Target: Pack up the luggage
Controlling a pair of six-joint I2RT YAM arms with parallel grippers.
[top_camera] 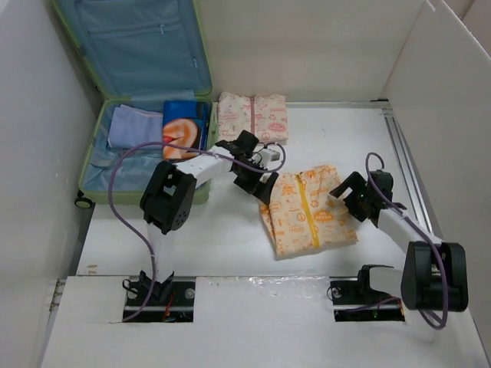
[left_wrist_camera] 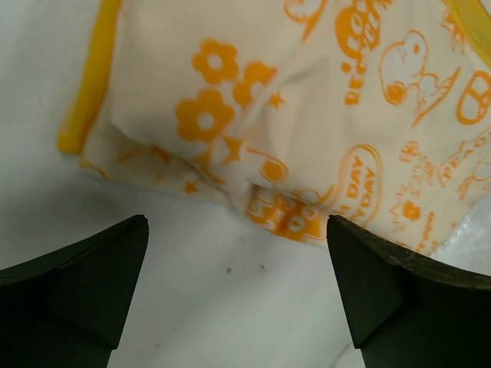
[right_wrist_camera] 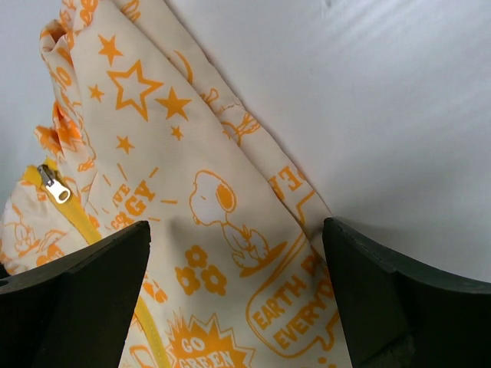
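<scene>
1. The luggage (top_camera: 130,54) is a light-green hard shell with ribbed sides. It lies open at the far left corner of the white table (top_camera: 230,245), with the lid propped up against the back wall. The lining is light blue fabric with a zipped panel in the lid. A small black wheel (top_camera: 83,202) shows at its near left corner.
2. In the base of the luggage, a folded pale lavender cloth (top_camera: 134,125) lies on the left. A glossy blue pack (top_camera: 184,123) with an orange-red picture lies on the right, just beside the cloth. The rest of the base is bare lining.
3. A pink-print pouch (top_camera: 252,116) lies flat on the table just right of the luggage. It is soft, cream and rectangular, with a pink stripe down the middle.
4. An orange-print pouch (top_camera: 307,208) lies further right of the luggage and nearer the arms. It is cream fabric with cartoon dogs, stars and flowers, and it sits wrinkled and skewed. It has yellow piping and a yellow zip with a metal pull (right_wrist_camera: 54,186).
5. The left gripper (left_wrist_camera: 238,253) is right of the luggage, at the orange-print pouch's left edge. Its jaws are spread wide with bare table between them, and it holds nothing.
6. The right gripper (right_wrist_camera: 236,253) is over the orange-print pouch's right side, farthest from the luggage. Its jaws are spread wide with fabric below the gap, and nothing is clamped.
</scene>
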